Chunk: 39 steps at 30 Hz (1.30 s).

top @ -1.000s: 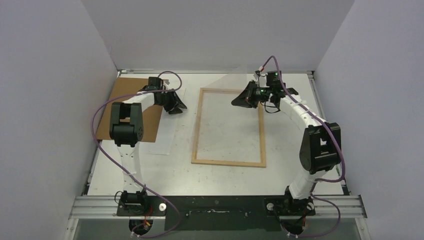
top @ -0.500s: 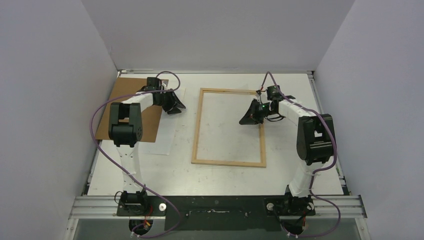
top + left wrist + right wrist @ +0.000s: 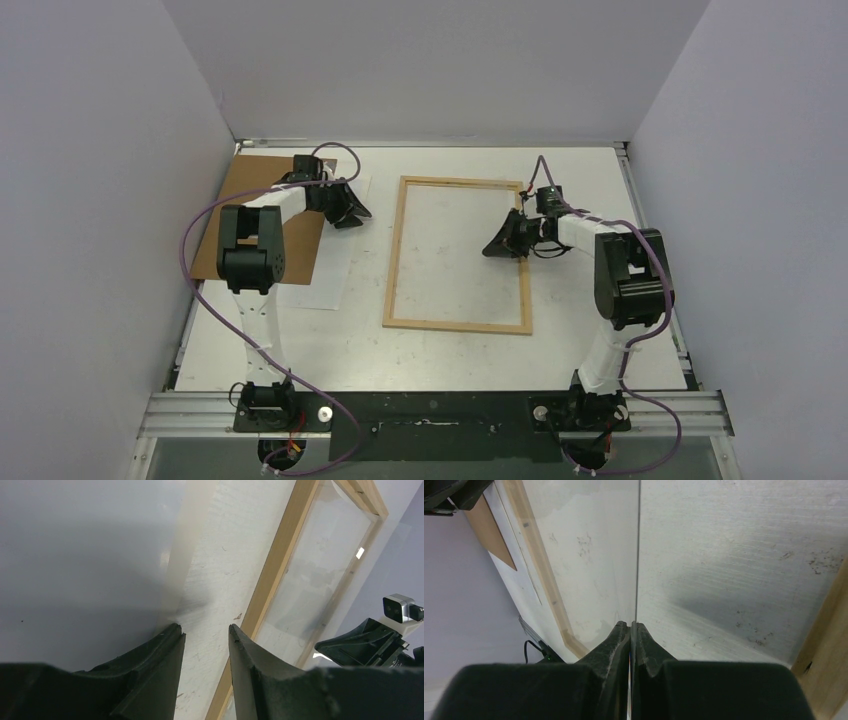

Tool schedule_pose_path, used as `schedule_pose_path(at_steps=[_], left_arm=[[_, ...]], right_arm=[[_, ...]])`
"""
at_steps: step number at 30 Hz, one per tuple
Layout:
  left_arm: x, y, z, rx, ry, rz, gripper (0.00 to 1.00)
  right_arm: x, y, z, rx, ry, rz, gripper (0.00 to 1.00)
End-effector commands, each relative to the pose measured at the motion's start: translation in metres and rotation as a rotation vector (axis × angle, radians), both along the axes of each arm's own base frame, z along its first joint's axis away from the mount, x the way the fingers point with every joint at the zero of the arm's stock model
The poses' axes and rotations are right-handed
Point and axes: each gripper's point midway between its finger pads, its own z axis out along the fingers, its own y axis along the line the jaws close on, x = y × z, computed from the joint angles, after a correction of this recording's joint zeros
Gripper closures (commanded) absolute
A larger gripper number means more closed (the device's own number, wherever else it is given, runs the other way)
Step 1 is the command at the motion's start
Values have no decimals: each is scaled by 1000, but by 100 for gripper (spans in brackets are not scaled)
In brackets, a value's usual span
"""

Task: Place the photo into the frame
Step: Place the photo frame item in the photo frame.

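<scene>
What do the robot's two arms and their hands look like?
The two arms match. The left arm and right arm are each built of rounded white links joined by boxy black joint housings. A purple cable loops loosely along each one. The left hand and right hand are matte black, each with two tapered, wedge-shaped fingers.

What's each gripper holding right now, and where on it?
Right gripper pinches a thin clear pane by its edge, over the frame. Left gripper: jaws apart, nothing between them.
</scene>
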Motion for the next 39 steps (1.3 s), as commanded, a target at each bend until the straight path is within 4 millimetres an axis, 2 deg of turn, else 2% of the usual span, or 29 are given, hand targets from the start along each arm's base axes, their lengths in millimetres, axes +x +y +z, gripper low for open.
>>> schedule_pose_path(at_steps=[1,9,16,21,25,31,39], left_arm=[[-21,2,-51,91,96,-2,62],[-27,-29,-45,44,63,-89,61],[-29,-44,-45,38,51,-128,55],[-31,-47,-48,60,53,-147,53],[-33,-48,-53,73,71,-155,53],[-31,-48,-53,76,70,-155,53],[-29,-51,-54,73,72,-159,54]], right_arm=[[27,1,25,12,-154,-48,100],[28,-8,27,-59,-194,-5,100],[22,-12,30,-80,-207,15,100],[19,-13,39,-78,-241,33,100],[16,-5,48,-54,-273,71,100],[14,-1,49,-38,-278,82,100],[9,2,64,-19,-321,101,100]])
